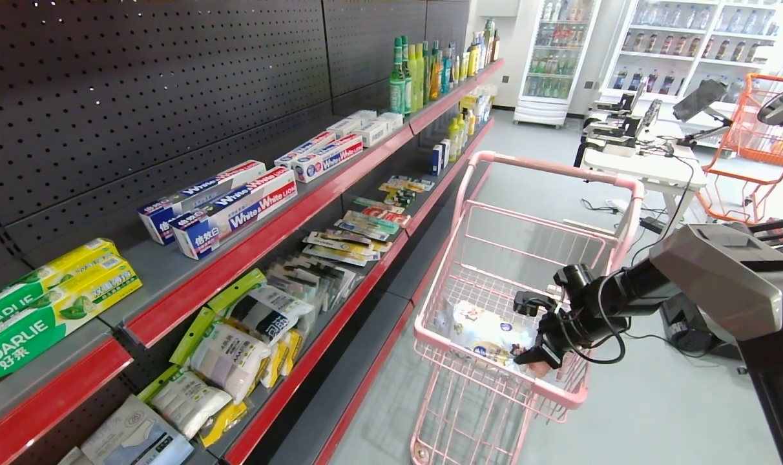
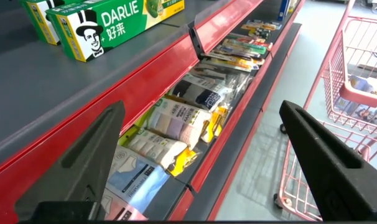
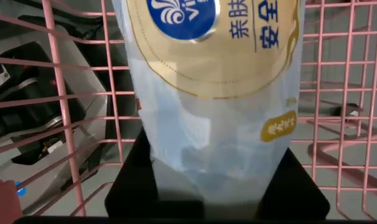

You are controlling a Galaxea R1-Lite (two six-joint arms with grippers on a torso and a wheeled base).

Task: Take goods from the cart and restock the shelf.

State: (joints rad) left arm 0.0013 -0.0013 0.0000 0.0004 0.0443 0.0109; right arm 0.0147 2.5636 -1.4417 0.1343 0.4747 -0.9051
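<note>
One white pack at the cart's near rim, right gripper clamped on it. Left gripper gapes beside the shelf.

Small shop, red-edged shelves of boxed toothpaste, pink shopping cart, drinks fridges, checkout counter behind

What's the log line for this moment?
phase: picking | right claw: shut on white pack in pink cart | left claw: open, beside shelf
</note>
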